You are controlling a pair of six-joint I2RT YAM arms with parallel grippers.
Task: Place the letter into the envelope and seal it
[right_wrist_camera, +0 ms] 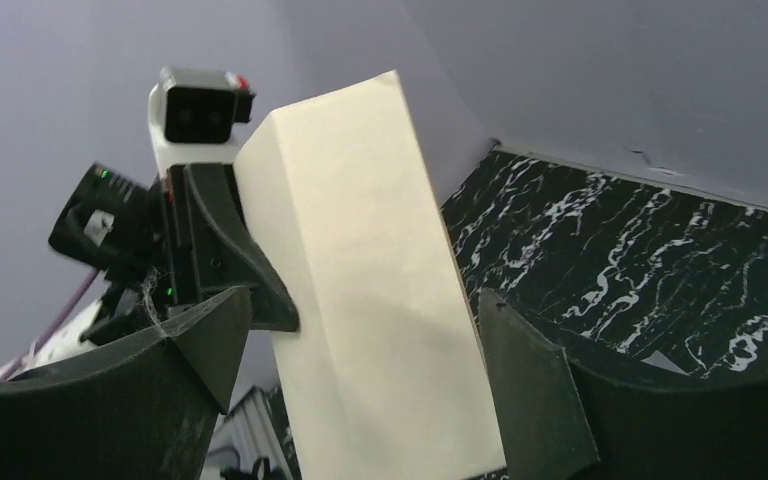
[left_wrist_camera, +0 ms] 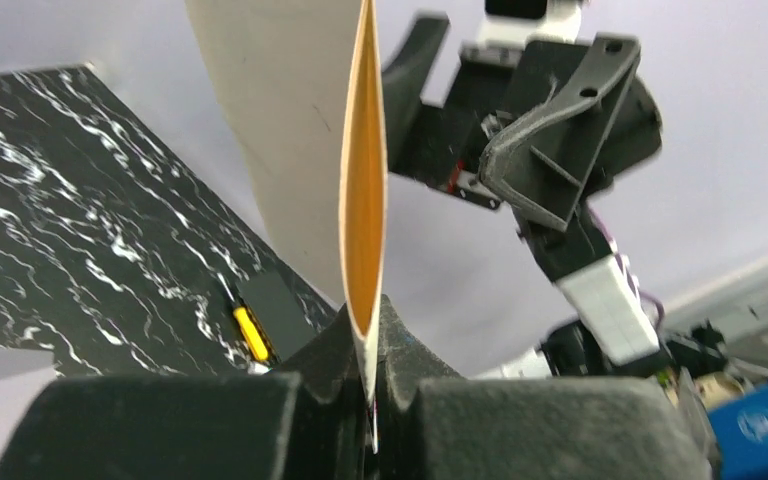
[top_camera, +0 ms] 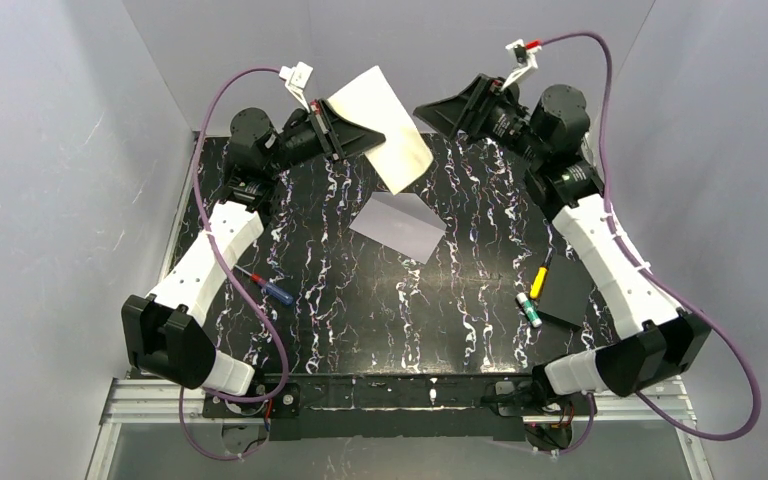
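The letter (top_camera: 385, 125) is a cream folded sheet held in the air over the far side of the table, and my left gripper (top_camera: 345, 135) is shut on its left edge. In the left wrist view the letter (left_wrist_camera: 360, 180) is seen edge-on, bent into a narrow U with an orange inside, pinched in my left gripper (left_wrist_camera: 375, 330). My right gripper (top_camera: 430, 112) stands open just right of the sheet. In the right wrist view the letter (right_wrist_camera: 360, 200) fills the gap of the right gripper (right_wrist_camera: 365, 300), whose fingers are apart from it. The pale lavender envelope (top_camera: 400, 226) lies flat on the table's middle.
A screwdriver (top_camera: 265, 285) with a red and blue handle lies at the left. At the right lie a yellow-handled screwdriver (top_camera: 539, 280), a small green and white tube (top_camera: 529, 310) and a flat black rectangle (top_camera: 570, 285). Grey walls enclose the marbled black table (top_camera: 360, 320).
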